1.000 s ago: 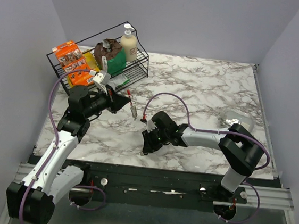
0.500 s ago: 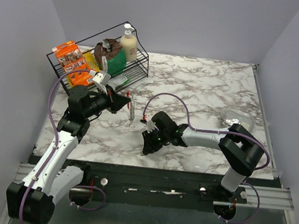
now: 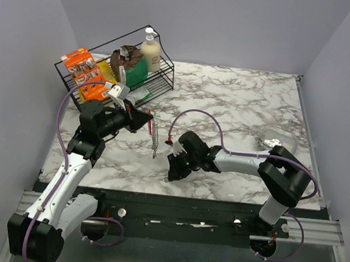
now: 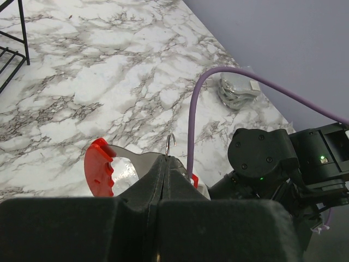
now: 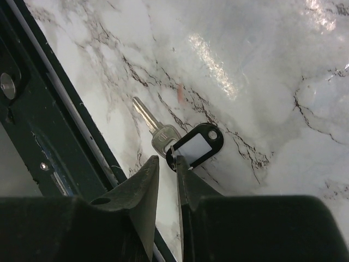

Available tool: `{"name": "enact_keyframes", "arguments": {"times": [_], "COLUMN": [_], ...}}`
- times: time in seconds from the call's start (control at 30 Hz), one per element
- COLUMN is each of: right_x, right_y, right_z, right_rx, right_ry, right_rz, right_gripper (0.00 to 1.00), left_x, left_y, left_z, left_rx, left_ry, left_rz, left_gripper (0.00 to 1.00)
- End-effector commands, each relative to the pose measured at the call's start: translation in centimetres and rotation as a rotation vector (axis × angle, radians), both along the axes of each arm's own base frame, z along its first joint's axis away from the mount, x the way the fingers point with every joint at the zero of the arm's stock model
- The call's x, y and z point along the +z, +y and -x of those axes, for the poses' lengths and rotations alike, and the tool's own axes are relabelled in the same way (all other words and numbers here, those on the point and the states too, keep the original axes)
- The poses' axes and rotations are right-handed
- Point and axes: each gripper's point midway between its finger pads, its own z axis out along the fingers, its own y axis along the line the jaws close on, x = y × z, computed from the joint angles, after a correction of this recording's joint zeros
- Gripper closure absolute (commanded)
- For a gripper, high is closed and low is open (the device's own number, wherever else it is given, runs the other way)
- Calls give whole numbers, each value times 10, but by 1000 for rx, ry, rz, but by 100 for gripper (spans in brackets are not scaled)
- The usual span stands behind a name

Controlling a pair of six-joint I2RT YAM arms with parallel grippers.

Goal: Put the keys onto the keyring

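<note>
The right gripper [image 5: 166,159] points down at the marble table [image 5: 256,76], its 2 fingers a narrow slit apart and clamped on nothing that can be seen. Just beyond the fingertips, flat on the table, lies 1 key [image 5: 155,131]. It is silver and joined by a small wire loop to a dark oval tag [image 5: 195,146] with a pale centre. The loop and the tag's near end sit right at the mouth of the slit. The key blade angles away toward the table's dark front rail [image 5: 49,131]. The step in hand looks like picking this key up. To do it well, the fingers should straddle the key head or tag end squarely, stay low against the table and close firmly, since so flat a piece could skid or flip out. No 2nd key shows. Off to the left in the overhead view, the left gripper [image 3: 140,120] is closed tight on the keyring [image 3: 154,136]. It pinches the thin metal ring while the silvery chain dangles below, near the right gripper but apart from it.
</note>
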Motion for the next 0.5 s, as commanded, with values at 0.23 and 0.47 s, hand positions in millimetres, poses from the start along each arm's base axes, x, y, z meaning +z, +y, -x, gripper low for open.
{"name": "enact_keyframes", "arguments": {"times": [0.23, 0.47], "right_x": [-5, -2], "right_y": [-5, -4], "right_z": [13, 14], "right_rx": [25, 31], "right_ry": [28, 21], "right_rz": [4, -6], "right_gripper": [80, 100], "left_x": [11, 13], "left_y": [1, 3], "left_z": [3, 4], "left_rx": [-4, 3], "left_ry": [-49, -59], "left_rz": [1, -5], "left_gripper": [100, 100]}}
